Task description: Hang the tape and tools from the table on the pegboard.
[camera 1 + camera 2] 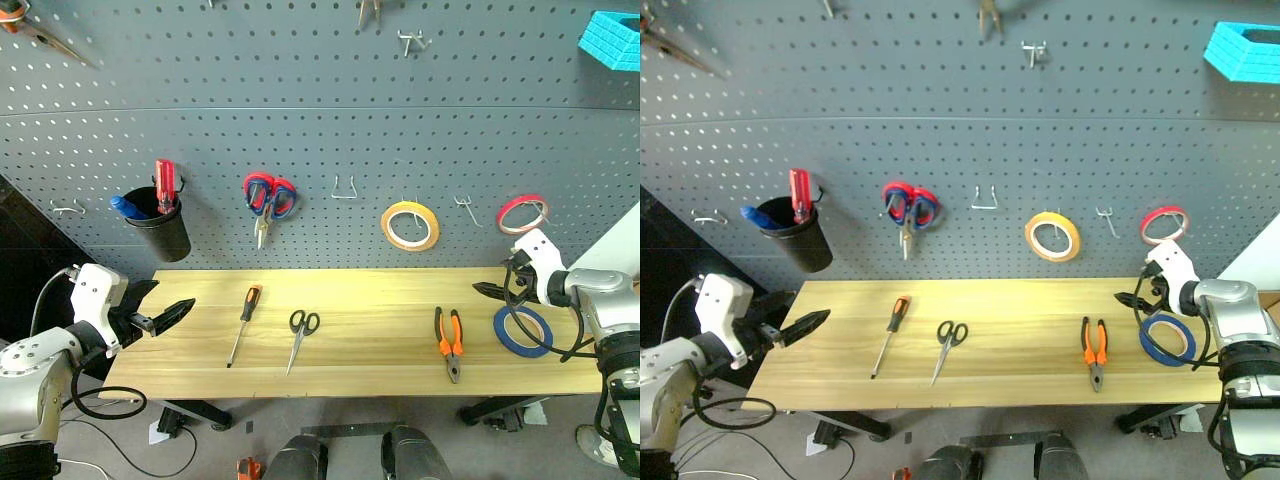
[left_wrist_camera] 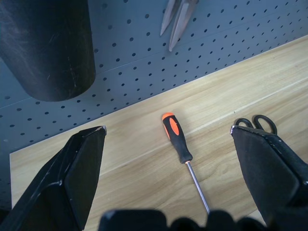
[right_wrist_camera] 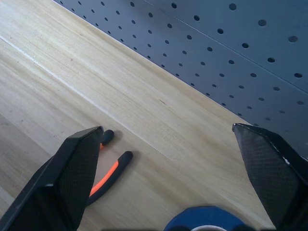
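On the pale wooden table [image 1: 370,300] lie an orange-and-black screwdriver [image 1: 243,325], small black-handled scissors [image 1: 301,336], orange-and-black pliers [image 1: 449,341] and a blue tape ring [image 1: 522,331]. The dark grey pegboard [image 1: 300,120] rises behind them. My left gripper [image 1: 170,298] hovers open at the table's left end, pointing toward the screwdriver [image 2: 177,139], with the scissors' handles [image 2: 255,122] beyond it. My right gripper [image 1: 492,279] hangs open well above the table near the blue tape [image 3: 207,219] at the right end, and the pliers [image 3: 108,171] lie farther along. Neither gripper holds anything.
Hanging on the pegboard are a black cup [image 1: 165,228] with a red-handled screwdriver [image 1: 164,183], red-and-blue scissors [image 1: 268,200], a yellow tape ring [image 1: 410,226] and a red tape ring [image 1: 522,213]. Bare hooks [image 1: 344,188] [image 1: 467,207] sit between them. A blue basket [image 1: 612,38] is at the top right.
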`<state>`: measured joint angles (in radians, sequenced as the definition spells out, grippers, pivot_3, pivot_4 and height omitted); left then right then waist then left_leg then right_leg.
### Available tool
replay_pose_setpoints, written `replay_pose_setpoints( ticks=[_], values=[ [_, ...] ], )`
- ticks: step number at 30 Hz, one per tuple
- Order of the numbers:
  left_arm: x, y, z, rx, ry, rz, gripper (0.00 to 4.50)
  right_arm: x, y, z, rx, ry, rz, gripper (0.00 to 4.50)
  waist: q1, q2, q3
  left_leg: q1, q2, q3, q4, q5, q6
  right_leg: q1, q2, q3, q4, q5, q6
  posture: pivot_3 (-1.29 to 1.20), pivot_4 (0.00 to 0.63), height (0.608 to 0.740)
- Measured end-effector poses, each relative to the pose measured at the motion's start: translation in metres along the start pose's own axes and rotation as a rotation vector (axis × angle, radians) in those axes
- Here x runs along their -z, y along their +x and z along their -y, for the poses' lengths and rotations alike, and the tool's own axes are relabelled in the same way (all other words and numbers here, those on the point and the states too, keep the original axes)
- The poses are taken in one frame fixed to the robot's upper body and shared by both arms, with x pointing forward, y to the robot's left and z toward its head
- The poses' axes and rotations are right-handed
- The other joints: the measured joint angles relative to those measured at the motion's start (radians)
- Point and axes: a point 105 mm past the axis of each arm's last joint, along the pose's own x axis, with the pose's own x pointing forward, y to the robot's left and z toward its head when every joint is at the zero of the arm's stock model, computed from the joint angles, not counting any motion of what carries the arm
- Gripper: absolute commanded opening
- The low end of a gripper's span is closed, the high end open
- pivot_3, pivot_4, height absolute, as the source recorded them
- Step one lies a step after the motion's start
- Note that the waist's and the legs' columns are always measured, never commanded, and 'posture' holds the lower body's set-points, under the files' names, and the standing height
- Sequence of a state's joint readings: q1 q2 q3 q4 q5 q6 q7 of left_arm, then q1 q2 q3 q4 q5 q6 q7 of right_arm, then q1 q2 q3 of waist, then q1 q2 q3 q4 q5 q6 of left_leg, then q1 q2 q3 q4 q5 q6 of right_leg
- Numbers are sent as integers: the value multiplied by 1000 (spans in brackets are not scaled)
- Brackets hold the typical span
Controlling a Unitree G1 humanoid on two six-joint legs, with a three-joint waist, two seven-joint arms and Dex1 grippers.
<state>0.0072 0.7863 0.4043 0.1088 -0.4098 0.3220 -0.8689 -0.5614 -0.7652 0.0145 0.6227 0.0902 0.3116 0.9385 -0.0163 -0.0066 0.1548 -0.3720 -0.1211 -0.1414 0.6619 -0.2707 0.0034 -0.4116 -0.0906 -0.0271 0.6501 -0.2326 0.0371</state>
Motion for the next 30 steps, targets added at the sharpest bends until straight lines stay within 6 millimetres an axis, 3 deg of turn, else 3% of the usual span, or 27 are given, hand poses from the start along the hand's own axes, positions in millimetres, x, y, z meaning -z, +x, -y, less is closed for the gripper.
replay_pose_setpoints(
  ticks=[16,20,24,28,30],
  values=[
    [-4,1,10,80,-53,10,4456,9,-1,-12,-38,2,-20,4500,-2,0,0,7,12,17,-1,-3,4,0,10,14,-2,6,0,-24,125,740],
    [-3,11,24,146,-43,-13,4456,16,-1,-16,-45,11,-37,4500,-2,-1,1,7,11,18,-1,-3,4,1,10,15,-3,7,1,-37,130,740],
    [7,39,73,318,-35,-40,4456,15,-4,-18,-27,-1,-39,4500,-1,-1,2,7,11,19,-1,-3,4,1,10,16,-4,8,2,-97,155,740],
    [17,84,149,528,-43,-36,4456,25,-9,-24,10,-1,-52,4500,8,-4,5,7,11,19,0,-3,5,2,9,16,-5,8,2,-133,170,740],
    [17,94,170,593,-22,-38,4456,27,-13,-26,36,5,-57,4500,0,-6,7,7,12,19,0,-3,5,2,10,16,-5,8,2,-153,182,740]
  ],
)
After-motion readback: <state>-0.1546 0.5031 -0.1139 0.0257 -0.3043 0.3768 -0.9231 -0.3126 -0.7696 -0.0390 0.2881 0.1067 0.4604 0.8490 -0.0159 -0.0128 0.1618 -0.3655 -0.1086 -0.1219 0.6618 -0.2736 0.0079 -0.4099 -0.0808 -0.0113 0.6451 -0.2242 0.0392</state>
